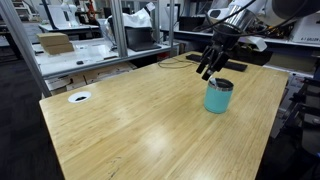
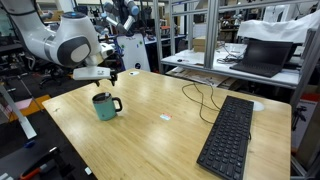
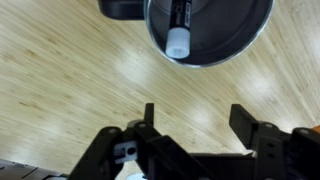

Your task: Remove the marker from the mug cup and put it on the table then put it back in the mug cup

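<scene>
One marker (image 3: 178, 38) stands inside the teal mug cup (image 3: 232, 40), white end up, toward the side of the cup nearest the jaws. The gripper (image 3: 196, 120) hovers above, jaws spread wide and empty. The cup lies just beyond the fingertips, not between them. I'd call this the last step, the release. Next the jaws must back away, leaving the marker in the cup.

A lab: metal shelving racks (image 1: 80, 55), a laptop (image 2: 262, 55) and a keyboard (image 2: 228, 138).
</scene>
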Available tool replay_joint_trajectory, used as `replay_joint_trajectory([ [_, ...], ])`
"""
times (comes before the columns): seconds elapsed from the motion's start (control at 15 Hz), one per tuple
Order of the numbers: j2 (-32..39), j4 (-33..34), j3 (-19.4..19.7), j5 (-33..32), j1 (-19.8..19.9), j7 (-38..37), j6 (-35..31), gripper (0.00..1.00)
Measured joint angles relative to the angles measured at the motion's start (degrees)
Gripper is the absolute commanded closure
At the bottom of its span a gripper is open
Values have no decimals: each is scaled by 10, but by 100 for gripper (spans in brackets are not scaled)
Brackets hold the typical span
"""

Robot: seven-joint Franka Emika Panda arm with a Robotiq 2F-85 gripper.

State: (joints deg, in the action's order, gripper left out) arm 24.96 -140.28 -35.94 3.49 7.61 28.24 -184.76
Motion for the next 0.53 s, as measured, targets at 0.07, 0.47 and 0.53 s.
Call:
replay_joint_trajectory([
  [0.07, 0, 0, -1, -1, 4, 2, 0, 0],
  [0.47, 1, 41, 11, -79, 9, -69, 115, 0],
  [0.53, 0, 55, 12, -76, 7, -73, 149, 0],
])
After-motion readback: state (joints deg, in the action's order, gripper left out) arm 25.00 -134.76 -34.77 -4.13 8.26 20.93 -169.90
